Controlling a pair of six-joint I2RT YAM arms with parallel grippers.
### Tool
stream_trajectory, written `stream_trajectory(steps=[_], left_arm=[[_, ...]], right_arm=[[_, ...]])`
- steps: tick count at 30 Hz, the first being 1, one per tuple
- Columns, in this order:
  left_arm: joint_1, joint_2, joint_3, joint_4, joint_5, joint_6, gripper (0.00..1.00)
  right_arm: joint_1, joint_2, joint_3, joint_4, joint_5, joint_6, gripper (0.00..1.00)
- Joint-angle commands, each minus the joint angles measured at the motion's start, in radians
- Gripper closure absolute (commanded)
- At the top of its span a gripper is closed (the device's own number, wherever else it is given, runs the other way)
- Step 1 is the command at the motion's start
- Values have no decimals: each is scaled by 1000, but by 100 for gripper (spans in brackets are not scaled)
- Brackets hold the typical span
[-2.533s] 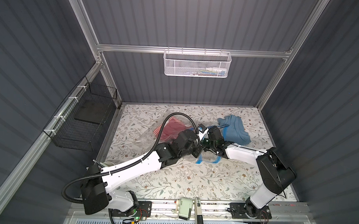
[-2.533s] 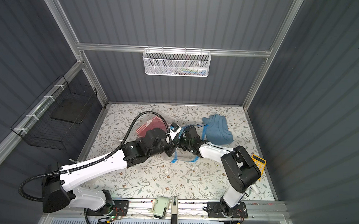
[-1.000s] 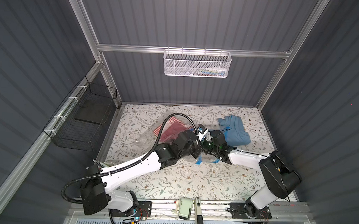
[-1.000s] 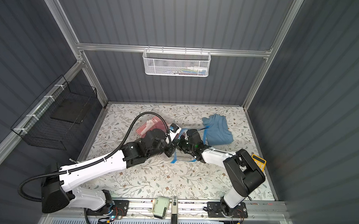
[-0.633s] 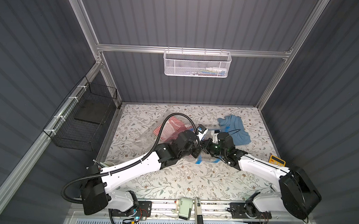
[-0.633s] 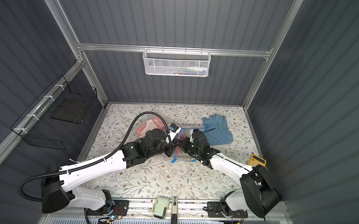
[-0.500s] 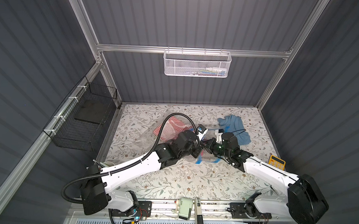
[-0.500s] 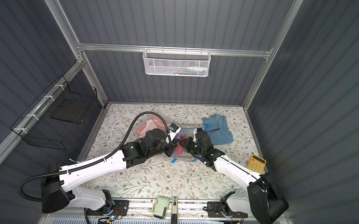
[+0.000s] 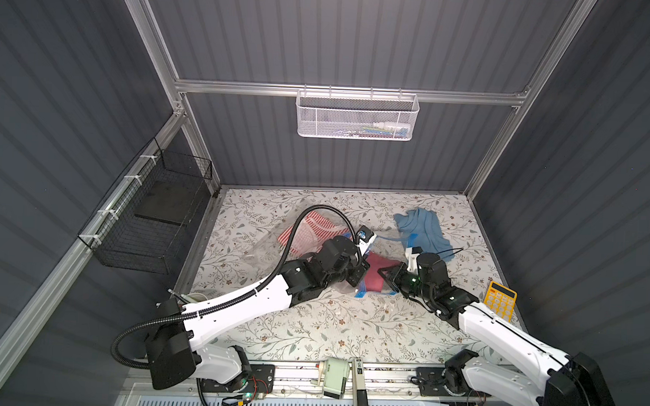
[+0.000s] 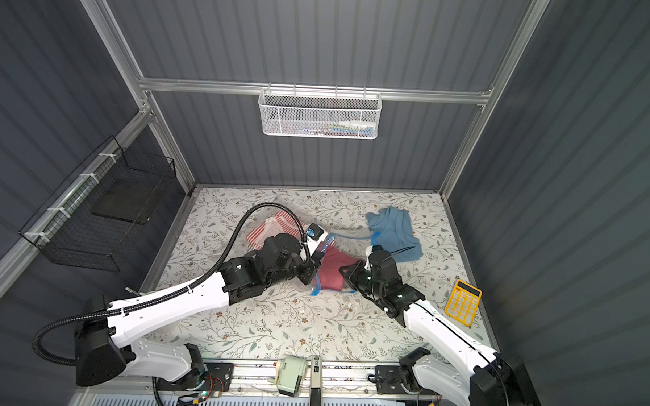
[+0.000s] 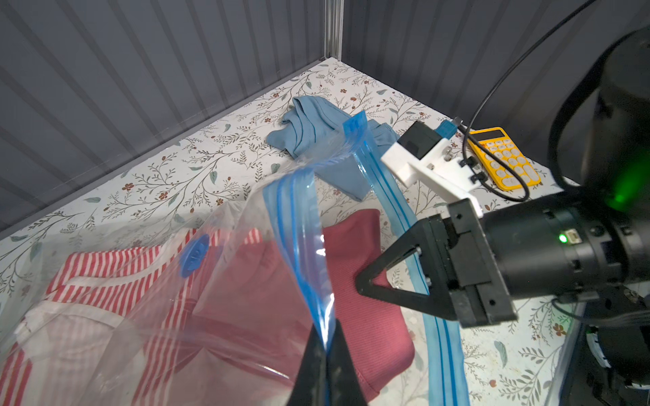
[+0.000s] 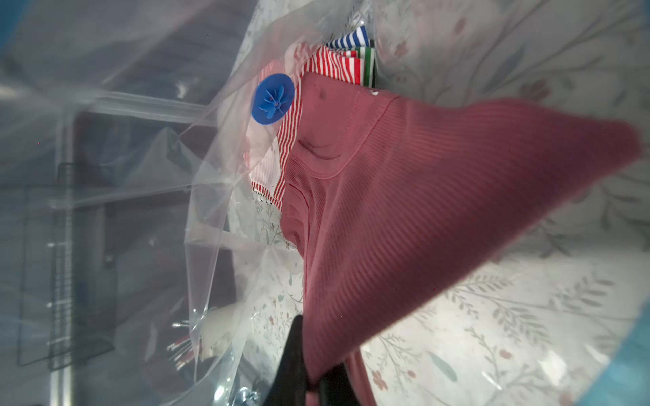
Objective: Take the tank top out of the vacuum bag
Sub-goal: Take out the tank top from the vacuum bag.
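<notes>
Top views: in both top views my 2 arms reach in from the near edge and meet near the middle of the floral desk [image 9: 310,324]. My left claw [image 9: 361,275] and my right claw [image 9: 383,273] point at each other across the tank top [image 9: 374,262], a dark red garment lying at the mouth of the vacuum bag [image 9: 265,246]. The bag's clear body spreads out behind my left arm, with a red-and-white striped garment [image 9: 311,229] inside it. A blue garment [image 9: 422,231] lies on the desk beyond my right claw, outside the bag. A yellow calculator [image 9: 500,300] sits near the desk's right edge.

Left wrist: my left claw [image 11: 327,355] is pressed together on the upper blue zip strip [image 11: 299,239], holding that lip of the bag up off the desk. The lower strip [image 11: 436,334] lies flat on the desk. Between them the tank top [image 11: 358,316] rests in the open mouth, 1 part under clear film, 1 part uncovered. My right claw [image 11: 362,281] has its tips together at the cloth's edge. The round blue valve cap [image 11: 194,255] sits on the film over the striped garment.

Right wrist: my right claw [image 12: 309,381] is clamped on a corner of the tank top [image 12: 422,193]. The ribbed cloth stretches away from the tips toward the valve cap [image 12: 273,98], and its far part lies under the film beside the striped garment.
</notes>
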Motion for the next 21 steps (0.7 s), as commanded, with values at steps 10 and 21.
stream_trajectory(steps=[10,21], left_arm=[[4,41,11,24,30,-3,100],[4,71,0,53,89,8,100]], right_arm=[[-47,-117,41,-172,15,-16,100],[-113,-234,41,-286,5,-15,100]])
